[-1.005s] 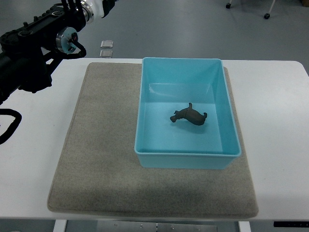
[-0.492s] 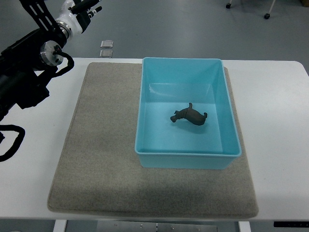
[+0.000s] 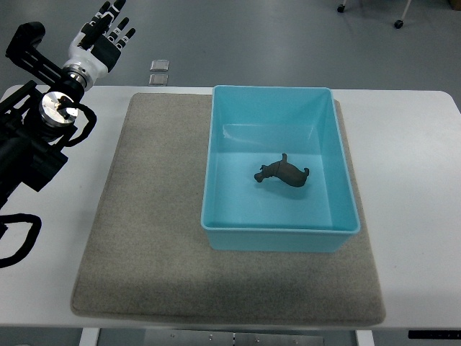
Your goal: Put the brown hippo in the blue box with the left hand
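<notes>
Brown hippo (image 3: 282,173) lies on its side inside the blue box (image 3: 338,155), near the middle. My left hand (image 3: 101,40) is up by the surface's (image 3: 410,158) far-left corner, fingers (image 3: 115,10) spread, holding nothing. Box sits on grey mat (image 3: 151,216).

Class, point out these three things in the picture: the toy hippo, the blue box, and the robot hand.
toy hippo (image 3: 287,173), top view, on its back.
blue box (image 3: 279,238), top view, on its near wall.
left robot hand (image 3: 104,36), top view, on the back of the hand.
</notes>
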Robot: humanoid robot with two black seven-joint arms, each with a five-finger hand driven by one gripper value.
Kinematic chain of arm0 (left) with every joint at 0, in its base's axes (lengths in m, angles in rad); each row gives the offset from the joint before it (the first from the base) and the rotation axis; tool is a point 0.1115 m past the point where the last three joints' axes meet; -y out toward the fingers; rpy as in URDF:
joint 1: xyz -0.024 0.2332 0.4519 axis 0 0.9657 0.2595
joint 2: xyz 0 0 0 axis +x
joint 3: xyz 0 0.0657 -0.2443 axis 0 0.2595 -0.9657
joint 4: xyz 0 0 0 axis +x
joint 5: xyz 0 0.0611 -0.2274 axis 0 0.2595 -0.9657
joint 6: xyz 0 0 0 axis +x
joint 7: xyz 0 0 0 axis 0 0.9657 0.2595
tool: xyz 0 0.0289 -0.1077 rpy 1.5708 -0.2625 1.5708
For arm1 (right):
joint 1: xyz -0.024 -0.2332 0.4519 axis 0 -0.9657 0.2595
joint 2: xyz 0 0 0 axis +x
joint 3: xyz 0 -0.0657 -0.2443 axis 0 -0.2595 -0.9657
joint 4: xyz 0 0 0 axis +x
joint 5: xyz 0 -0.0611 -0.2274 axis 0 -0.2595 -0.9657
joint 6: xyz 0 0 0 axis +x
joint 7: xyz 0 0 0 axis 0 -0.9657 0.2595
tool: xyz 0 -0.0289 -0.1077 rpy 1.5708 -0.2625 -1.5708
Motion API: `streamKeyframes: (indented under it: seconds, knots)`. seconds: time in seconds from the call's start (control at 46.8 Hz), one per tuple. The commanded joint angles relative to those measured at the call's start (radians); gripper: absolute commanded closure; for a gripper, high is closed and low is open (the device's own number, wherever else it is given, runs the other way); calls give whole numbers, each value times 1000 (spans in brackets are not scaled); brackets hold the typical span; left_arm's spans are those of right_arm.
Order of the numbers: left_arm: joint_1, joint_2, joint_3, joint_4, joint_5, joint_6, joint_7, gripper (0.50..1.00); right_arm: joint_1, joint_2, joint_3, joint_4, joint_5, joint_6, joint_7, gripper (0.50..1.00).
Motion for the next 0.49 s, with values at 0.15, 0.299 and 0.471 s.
streamKeyframes:
  seconds: [0.15,0.299,0.471]
  knots:
    - [6,3,-42,-1,0,-16,0,504,0,0,0,0,0,0,0,564]
    - [36,1,-69,-2,0,-28,-1,506,0,0,0,0,0,0,0,564]
    - [38,1,-69,-2,-2,-44,-1,506,0,0,0,0,0,0,0,564]
